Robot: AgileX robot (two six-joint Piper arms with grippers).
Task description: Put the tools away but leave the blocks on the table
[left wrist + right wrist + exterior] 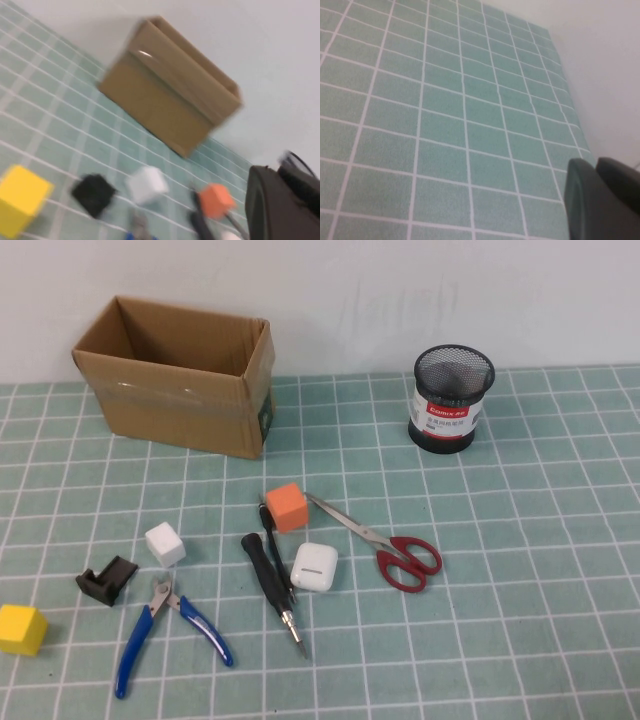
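Pale wall behind, green gridded bench (520,590) below. Left claw (282,205) up over the left side, facing the box (175,375); closed, holding nothing. Pliers (165,625) front left, screwdriver (270,575) centre, scissors (385,540) further right, none stowed yet. Probably best to grab the pliers near the pivot, clear of the white block (165,543). Right claw (605,200) above bare mat, touching nothing; closed.

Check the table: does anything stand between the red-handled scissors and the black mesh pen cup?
Nothing visible does. The scissors lie on open mat, the mesh cup stands farther back. Neither gripper shows in the high view.
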